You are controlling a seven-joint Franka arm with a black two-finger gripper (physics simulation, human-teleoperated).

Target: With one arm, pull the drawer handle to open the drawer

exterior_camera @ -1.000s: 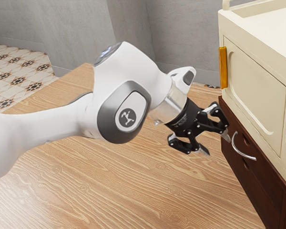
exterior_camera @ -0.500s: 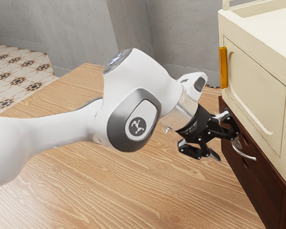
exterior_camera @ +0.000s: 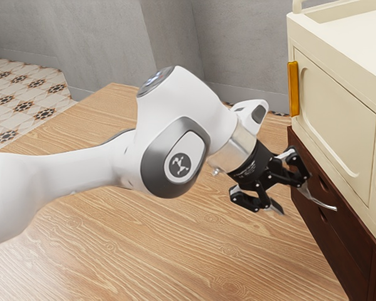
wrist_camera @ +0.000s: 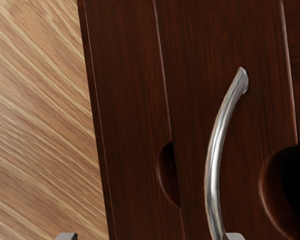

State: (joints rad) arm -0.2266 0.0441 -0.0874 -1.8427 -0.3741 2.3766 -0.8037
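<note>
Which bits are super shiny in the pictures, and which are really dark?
Wrist view: a bright streak runs along the silver handle, while the bigger hollow looks almost black inside; exterior view: a pale glare lies on the wood surface, and the cream cabinet's top looks very bright.

In the exterior view, the gripper [exterior_camera: 292, 200] hides the upper end of the handle [exterior_camera: 326, 206]; the left edge cuts off the arm [exterior_camera: 69, 174], the right edge the cream cabinet [exterior_camera: 337, 106], the lower right the brown drawers [exterior_camera: 344, 251]. The wrist view's bottom edge crops the handle's lower end.
</note>
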